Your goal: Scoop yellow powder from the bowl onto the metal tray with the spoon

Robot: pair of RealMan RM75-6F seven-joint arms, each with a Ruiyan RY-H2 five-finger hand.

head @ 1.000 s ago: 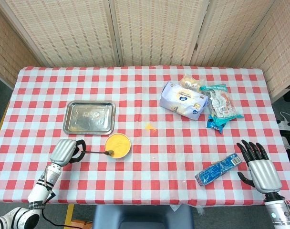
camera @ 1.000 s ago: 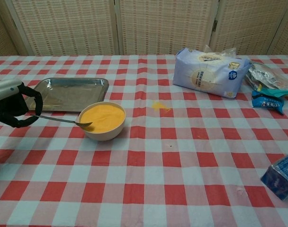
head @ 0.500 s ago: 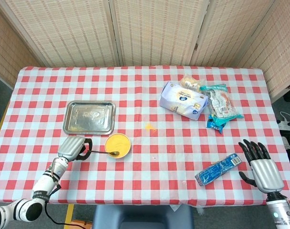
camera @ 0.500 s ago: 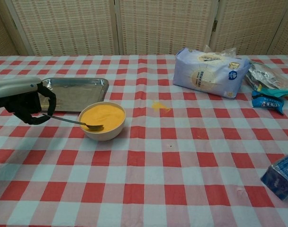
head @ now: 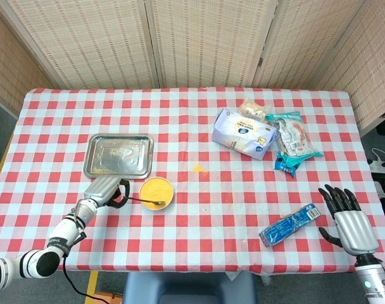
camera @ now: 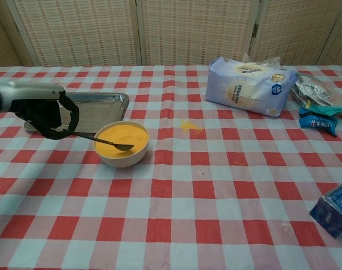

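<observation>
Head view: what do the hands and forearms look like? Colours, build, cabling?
Both hands have a silver-grey metallic back and black fingers: the left hand, the right hand. The left forearm is white with black bands at the segments, and a thin black cable loops beside it. The right wrist is white with a small blue-lit spot.

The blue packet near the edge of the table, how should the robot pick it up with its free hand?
By its long sides, around the middle, is probably best. The blue packet lies flat and slanted, long and narrow, so fingers could close across its width. The right hand sits just beside its nearer end with fingers spread, so coming from above on that side looks easiest. The left hand is busy with the spoon.
</observation>
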